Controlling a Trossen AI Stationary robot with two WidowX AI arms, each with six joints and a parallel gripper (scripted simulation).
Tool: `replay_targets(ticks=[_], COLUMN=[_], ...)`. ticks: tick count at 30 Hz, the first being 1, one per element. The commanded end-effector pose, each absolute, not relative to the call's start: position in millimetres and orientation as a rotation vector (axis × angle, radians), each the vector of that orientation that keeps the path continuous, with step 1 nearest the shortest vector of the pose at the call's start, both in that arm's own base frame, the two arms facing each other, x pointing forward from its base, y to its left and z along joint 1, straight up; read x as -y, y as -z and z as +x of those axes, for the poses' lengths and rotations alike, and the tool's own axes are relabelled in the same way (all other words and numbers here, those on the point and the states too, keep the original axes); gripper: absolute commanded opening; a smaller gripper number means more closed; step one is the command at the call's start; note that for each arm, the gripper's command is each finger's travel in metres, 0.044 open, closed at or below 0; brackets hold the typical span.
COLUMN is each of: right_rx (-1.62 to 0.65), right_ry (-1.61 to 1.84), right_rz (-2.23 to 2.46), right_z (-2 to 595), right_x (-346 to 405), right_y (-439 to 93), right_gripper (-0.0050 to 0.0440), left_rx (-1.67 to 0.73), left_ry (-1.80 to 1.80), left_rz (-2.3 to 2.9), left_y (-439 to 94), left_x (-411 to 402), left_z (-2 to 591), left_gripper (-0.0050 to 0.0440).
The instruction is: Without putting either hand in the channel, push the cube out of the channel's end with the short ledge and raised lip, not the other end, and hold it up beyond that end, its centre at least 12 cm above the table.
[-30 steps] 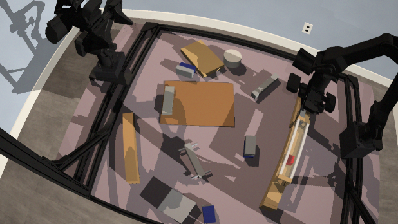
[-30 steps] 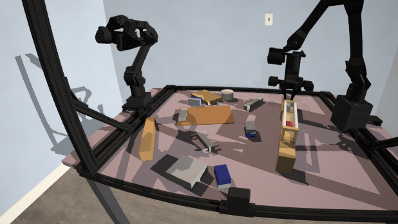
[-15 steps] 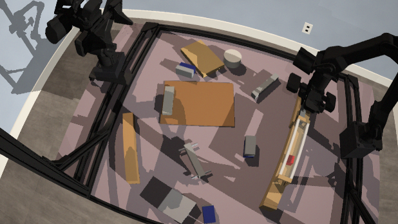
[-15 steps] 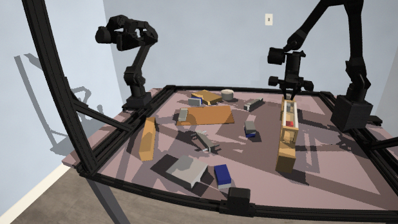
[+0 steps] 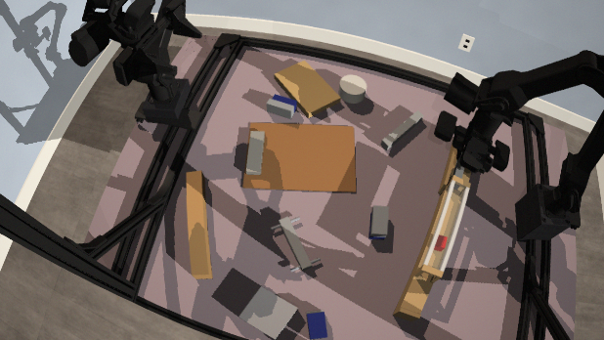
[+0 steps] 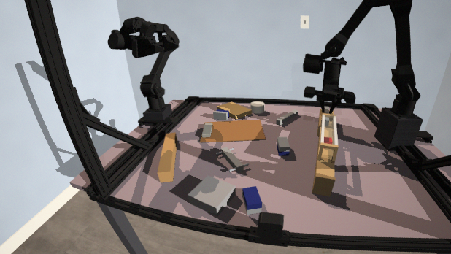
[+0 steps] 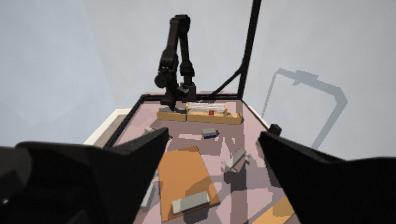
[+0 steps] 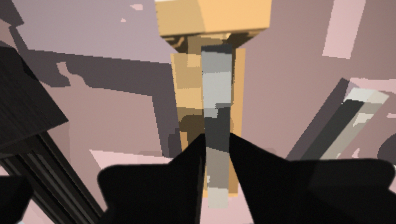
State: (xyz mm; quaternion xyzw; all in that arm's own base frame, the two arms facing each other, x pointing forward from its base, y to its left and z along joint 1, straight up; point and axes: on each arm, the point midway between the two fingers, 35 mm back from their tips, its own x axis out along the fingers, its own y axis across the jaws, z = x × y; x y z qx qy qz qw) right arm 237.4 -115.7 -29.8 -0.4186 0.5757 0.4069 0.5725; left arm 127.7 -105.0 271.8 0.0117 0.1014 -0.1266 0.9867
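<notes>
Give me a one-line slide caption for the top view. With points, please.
The right fingers (image 5: 459, 168) (image 6: 330, 111) grip a grey bar at one end of a channel, a red cube (image 5: 441, 242) (image 6: 328, 140) (image 7: 211, 112) inside.

Your channel reads as pale wood, smooth, matt; white rails along its top look like smooth plastic. Cube: matt red, plastic-looking. Bar in your right claw: smooth flat grey, metal or plastic, can't tell. Both arms look matt black. Orange panel: smooth, matt. Bench: matt pink, no gloss.
</notes>
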Motion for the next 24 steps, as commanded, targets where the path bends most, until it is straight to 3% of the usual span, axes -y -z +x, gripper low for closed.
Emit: replay_targets(ticks=[1,24], right_rx=[-1.342,-1.342], right_ry=[-0.975,-0.975], right_rz=[-0.975,-0.975], right_z=[234.4,236.5], right_x=[112.5,105.6], right_y=[31.9,31.9], right_gripper=[0.004,0.004], left_rx=[-0.203,-0.203], left_ry=[0.253,0.253], left_rz=[0.021,0.021], left_y=[-272.0,-272.0], left_x=[105.1,105.1], left_z=[127.6,127.6], left_gripper=[0.04,0.04])
